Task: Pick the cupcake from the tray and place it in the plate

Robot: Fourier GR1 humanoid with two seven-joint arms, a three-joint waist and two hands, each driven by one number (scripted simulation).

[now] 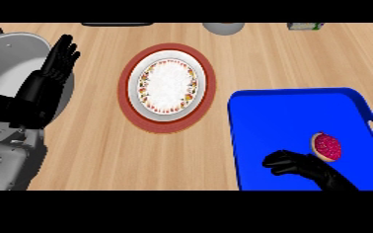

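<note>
1. The robot's black right hand (297,164), low right in the frame, hangs over the blue rectangular tray (277,113) with its fingers loosely bent, holding nothing.
2. To grasp well, it should probably shift up-right and close around the cake's sides, not its topping.
3. The small round pink-topped cupcake (327,146) lies on the tray just upper right of the hand.
4. The white red-rimmed round plate (169,86) waits centre-left, well apart.

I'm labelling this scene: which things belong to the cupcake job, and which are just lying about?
Job: pink-topped cupcake, blue tray, round red-rimmed white plate, black right hand.
Lying about: grey round object, dark flat object, small pale item at the far edge; resting left hand.
</note>
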